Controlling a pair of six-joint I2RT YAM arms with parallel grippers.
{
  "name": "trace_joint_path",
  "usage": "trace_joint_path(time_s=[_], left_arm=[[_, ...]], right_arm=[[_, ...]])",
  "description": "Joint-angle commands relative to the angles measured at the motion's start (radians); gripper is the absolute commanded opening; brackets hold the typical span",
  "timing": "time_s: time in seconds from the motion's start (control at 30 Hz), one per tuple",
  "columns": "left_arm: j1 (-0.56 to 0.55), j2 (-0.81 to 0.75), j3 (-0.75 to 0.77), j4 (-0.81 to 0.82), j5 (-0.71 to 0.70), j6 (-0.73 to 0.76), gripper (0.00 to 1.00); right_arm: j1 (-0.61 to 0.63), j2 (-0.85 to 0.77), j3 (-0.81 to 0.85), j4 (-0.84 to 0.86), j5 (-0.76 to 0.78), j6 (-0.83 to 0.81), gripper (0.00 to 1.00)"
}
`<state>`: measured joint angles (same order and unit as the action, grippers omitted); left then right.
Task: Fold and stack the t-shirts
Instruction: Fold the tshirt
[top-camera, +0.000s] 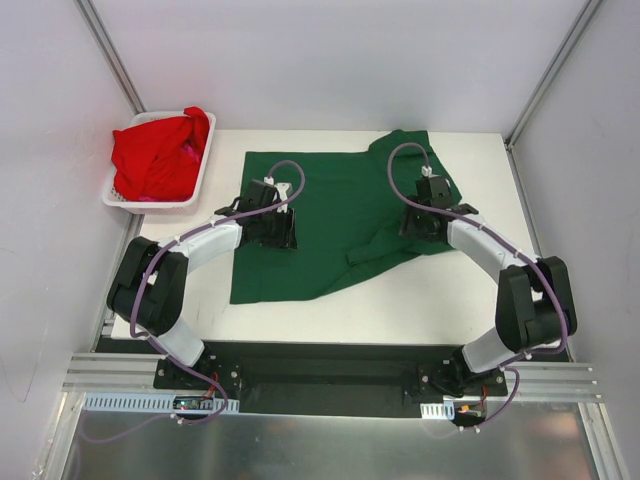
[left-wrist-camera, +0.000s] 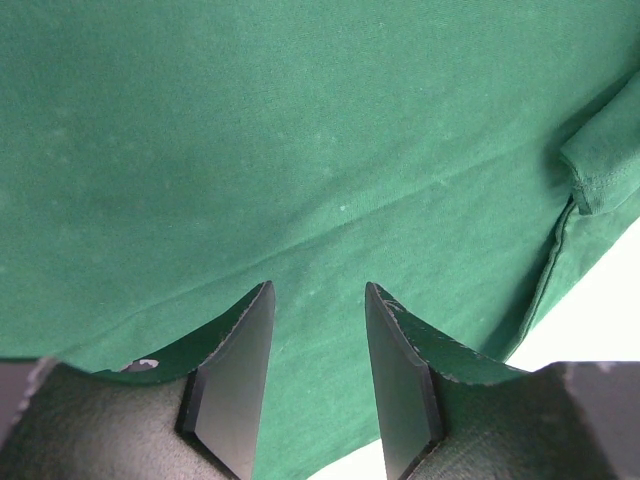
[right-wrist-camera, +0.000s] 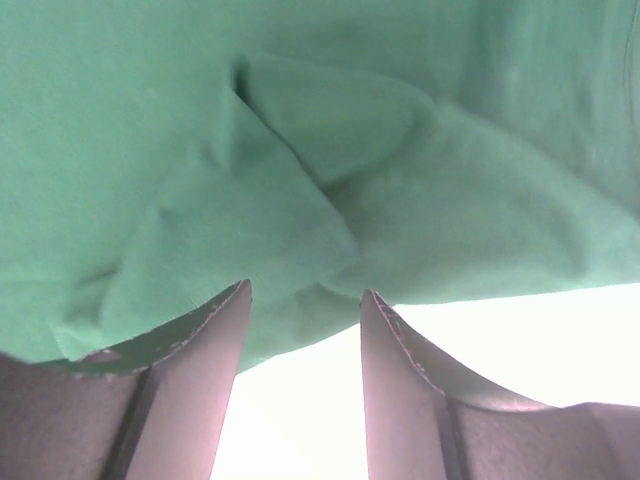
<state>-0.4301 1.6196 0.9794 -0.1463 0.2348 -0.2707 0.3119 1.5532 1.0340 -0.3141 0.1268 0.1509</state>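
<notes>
Plain dark green soft-cloth t-shirt (top-camera: 330, 215): limp, light, likely drapes; best pinched at hem edge. Left gripper (left-wrist-camera: 319, 290), right gripper (right-wrist-camera: 306, 290): both released, empty.

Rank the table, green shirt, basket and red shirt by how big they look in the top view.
1. table
2. green shirt
3. basket and red shirt: these look about alike, as the bunched shirt fills the basket, so they are not ranked against each other.
</notes>
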Motion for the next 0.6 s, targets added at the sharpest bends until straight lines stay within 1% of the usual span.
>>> trace_joint_path(time_s=[0.0,0.17,0.57], left_arm=[[0.007,-0.024,0.022,0.001,0.023,0.016,0.42],[0.007,-0.020,0.027,0.001,0.020,0.014,0.43],[0.007,-0.035,0.018,-0.001,0.000,0.016,0.44]], right_arm=[[-0.033,-0.084,-0.064,0.026,-0.073,0.049,0.51],[-0.068,-0.099,-0.110,0.043,-0.116,0.052,0.51],[-0.148,-0.036,-0.130,0.125,-0.263,0.047,0.52]])
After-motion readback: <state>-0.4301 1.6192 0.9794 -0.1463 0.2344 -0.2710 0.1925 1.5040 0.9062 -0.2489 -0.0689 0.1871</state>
